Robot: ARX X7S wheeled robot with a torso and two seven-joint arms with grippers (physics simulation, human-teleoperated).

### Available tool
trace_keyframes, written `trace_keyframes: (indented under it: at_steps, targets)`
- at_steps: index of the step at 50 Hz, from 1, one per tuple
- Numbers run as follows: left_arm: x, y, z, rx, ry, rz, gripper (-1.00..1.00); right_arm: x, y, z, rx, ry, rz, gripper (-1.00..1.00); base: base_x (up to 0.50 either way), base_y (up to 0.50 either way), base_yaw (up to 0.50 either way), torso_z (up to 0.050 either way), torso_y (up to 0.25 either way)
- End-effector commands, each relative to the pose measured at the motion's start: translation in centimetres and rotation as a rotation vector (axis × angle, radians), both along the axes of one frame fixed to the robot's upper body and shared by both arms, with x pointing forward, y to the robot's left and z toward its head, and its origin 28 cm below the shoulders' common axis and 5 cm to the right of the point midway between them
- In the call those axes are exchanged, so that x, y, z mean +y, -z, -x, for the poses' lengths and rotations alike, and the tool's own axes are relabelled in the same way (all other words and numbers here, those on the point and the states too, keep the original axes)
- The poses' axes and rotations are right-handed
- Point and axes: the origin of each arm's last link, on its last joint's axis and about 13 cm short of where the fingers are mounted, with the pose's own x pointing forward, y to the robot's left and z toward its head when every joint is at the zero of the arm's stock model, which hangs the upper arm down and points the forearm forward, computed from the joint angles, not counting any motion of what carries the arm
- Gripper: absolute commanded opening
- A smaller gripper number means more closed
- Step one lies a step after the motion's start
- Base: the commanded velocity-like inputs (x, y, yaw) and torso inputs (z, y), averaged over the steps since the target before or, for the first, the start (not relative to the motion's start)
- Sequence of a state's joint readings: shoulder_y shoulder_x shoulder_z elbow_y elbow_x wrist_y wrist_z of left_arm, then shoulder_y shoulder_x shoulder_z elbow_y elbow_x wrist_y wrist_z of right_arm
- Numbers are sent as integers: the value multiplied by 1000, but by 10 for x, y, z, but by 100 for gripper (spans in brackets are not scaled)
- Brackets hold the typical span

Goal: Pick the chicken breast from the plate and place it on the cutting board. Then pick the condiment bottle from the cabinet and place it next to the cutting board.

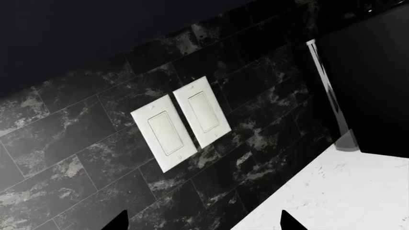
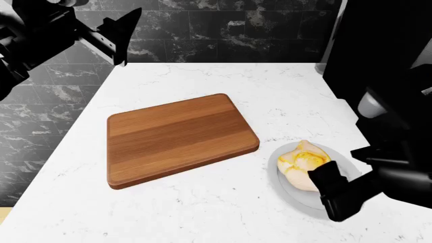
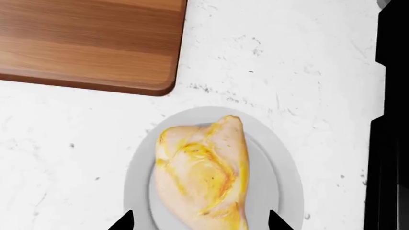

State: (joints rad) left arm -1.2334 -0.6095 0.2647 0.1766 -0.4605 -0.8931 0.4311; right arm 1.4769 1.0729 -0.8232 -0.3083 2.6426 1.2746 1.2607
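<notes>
The chicken breast (image 2: 304, 163), pale cream with a yellow-orange patch, lies on the small grey-white plate (image 2: 297, 198) on the white counter. In the right wrist view the chicken breast (image 3: 204, 172) fills most of the plate (image 3: 271, 158). My right gripper (image 3: 200, 224) hovers just above it, open, one fingertip on each side of the meat; in the head view this gripper (image 2: 325, 191) covers the plate's near-right edge. The reddish-brown cutting board (image 2: 179, 139) lies bare to the plate's left. My left gripper (image 2: 125, 39) is raised at the far left, open and holding nothing. The condiment bottle is out of view.
A black marbled tile wall (image 2: 223, 30) backs the counter, and carries two white switch plates (image 1: 182, 122). A tall black unit (image 2: 378, 45) stands at the counter's right end. The counter's left edge (image 2: 64, 152) drops off beside the board.
</notes>
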Motion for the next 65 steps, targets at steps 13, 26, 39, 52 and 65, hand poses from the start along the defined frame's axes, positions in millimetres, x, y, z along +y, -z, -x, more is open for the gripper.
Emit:
trace_keyframes:
  at_steps: [13,26,39,52,65]
  targets:
    - [-2,-2,0,-2,14,9,100,-3,13,-11,43,7,-4,100,0,0,0,0,0]
    - [-3,0,0,3,15,6,100,-5,20,-16,65,7,-10,100,0,0,0,0,0]
    - [-3,1,-1,10,14,6,100,-5,22,-19,70,7,0,100,0,0,0,0,0]
    - [-2,2,-1,12,9,9,100,-6,27,-21,86,12,-1,100,0,0,0,0,0]
    - [-3,1,-1,8,8,9,100,-6,28,-22,91,13,-6,100,0,0,0,0,0]
